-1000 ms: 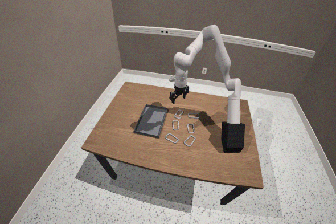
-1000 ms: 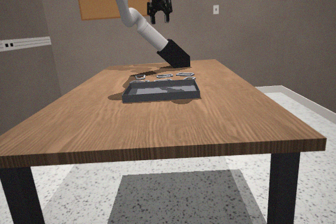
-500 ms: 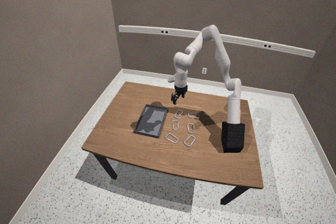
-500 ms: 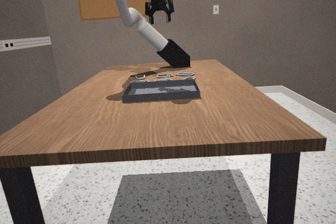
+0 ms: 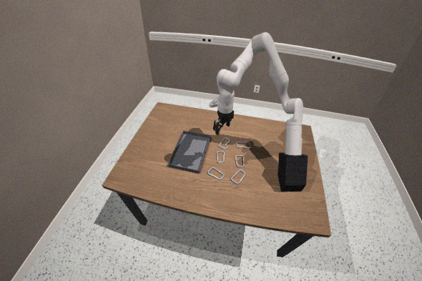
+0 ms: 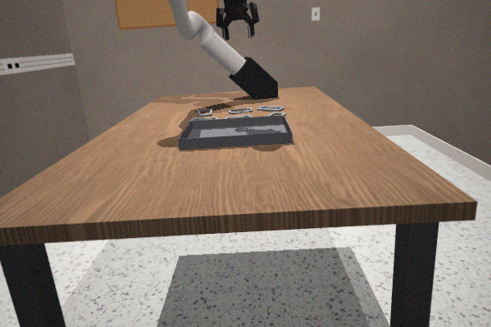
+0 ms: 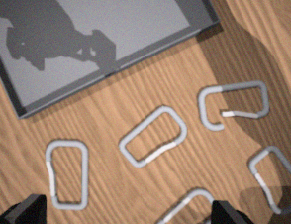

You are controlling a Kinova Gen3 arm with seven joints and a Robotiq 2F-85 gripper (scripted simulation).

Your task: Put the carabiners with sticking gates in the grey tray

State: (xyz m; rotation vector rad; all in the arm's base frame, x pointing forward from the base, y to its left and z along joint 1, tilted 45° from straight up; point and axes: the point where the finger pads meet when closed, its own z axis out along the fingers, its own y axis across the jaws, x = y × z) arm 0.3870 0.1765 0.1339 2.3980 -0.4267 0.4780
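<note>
My gripper (image 5: 222,128) (image 6: 238,35) (image 7: 126,215) is open and empty, high above the table. A grey carabiner (image 5: 222,142) (image 7: 238,86) near the tray's back corner has its pale gate swung inward, leaving a gap. The carabiner beside it (image 5: 217,156) (image 7: 144,126), the front-left one (image 5: 219,170) (image 7: 84,175) and one farther from the tray (image 5: 236,161) (image 7: 198,191) show no clear gap. The back-right carabiner (image 5: 243,142) (image 7: 262,155) is partly cut off in the wrist view. A front-right carabiner (image 5: 235,174) is outside the wrist view. The grey tray (image 5: 184,169) (image 6: 237,141) (image 7: 65,93) holds no carabiner.
The wooden table (image 5: 150,172) (image 6: 250,184) carries everything. The robot's black base (image 5: 292,172) (image 6: 258,80) stands at its far end from the tray. The tray's raised walls face the carabiners. The arm's shadow falls across the tray and the back carabiners.
</note>
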